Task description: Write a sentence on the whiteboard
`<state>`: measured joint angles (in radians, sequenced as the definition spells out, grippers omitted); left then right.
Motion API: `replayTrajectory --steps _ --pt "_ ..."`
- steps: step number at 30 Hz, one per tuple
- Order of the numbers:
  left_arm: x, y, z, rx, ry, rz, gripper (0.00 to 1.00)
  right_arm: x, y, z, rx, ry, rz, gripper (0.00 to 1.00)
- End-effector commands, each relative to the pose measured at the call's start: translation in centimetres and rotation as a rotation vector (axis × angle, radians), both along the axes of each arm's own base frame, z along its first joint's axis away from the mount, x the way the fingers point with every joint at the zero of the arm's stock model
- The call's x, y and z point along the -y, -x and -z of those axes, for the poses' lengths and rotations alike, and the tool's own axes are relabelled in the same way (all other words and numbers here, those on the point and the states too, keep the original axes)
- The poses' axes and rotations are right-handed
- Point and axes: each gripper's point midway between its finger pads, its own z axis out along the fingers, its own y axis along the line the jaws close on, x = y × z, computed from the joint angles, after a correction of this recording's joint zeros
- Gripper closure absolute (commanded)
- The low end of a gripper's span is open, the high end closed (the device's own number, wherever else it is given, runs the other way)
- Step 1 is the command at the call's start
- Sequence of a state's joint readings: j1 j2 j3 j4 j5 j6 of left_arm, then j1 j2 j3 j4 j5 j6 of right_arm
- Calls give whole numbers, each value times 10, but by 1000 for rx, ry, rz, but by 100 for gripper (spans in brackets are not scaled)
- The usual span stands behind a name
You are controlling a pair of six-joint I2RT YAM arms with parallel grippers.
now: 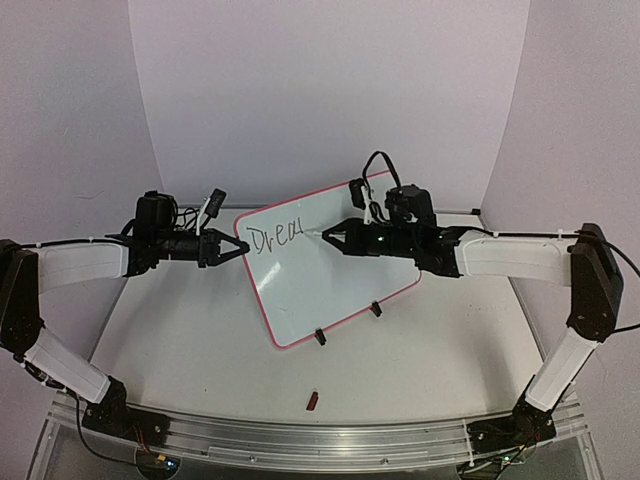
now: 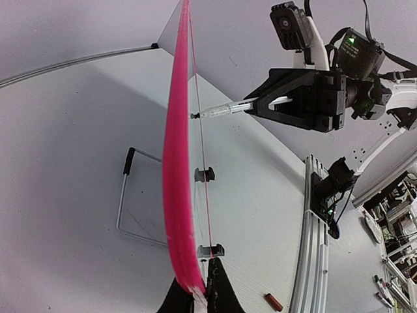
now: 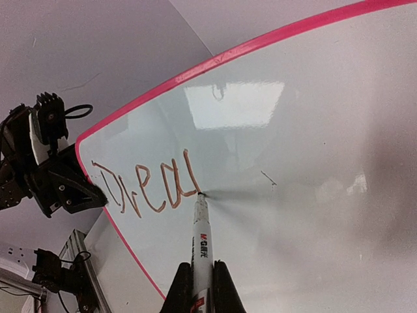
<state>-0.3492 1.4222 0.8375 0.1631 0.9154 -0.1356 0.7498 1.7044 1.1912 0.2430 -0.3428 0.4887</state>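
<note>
As right gripper (image 1: 330, 237) reaches leftward, marker (image 3: 202, 241) touches whiteboard (image 1: 340, 285).

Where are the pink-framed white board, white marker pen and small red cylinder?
pink-framed white board (image 1: 330, 288): top view, bare writing surface.
white marker pen (image 3: 201, 242): right wrist view, barrel.
small red cylinder (image 1: 312, 401): top view, middle.

I see the pink-framed rectangular white whiteboard (image 1: 320, 295) standing mid-way on the flat white desk (image 1: 190, 345). My left pincer (image 1: 238, 248) clamps its left edge. My right pincer (image 1: 330, 238), before its face, holds a slim white plastic marker (image 3: 201, 238), tip touching just right of the lettering (image 3: 146, 189). A small red cap (image 1: 313, 400) lies in front.
</note>
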Motion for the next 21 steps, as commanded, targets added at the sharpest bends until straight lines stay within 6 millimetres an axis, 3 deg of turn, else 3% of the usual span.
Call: replayTrajectory --steps 1,10,21 --pt "6 7 7 63 -49 40 100 6 -1 -17 24 -35 29 100" --pt "7 7 9 62 -51 41 100 -2 -12 -35 58 -100 46 100" --pt "8 6 9 62 -54 42 100 -2 -24 -38 83 -92 89 100"
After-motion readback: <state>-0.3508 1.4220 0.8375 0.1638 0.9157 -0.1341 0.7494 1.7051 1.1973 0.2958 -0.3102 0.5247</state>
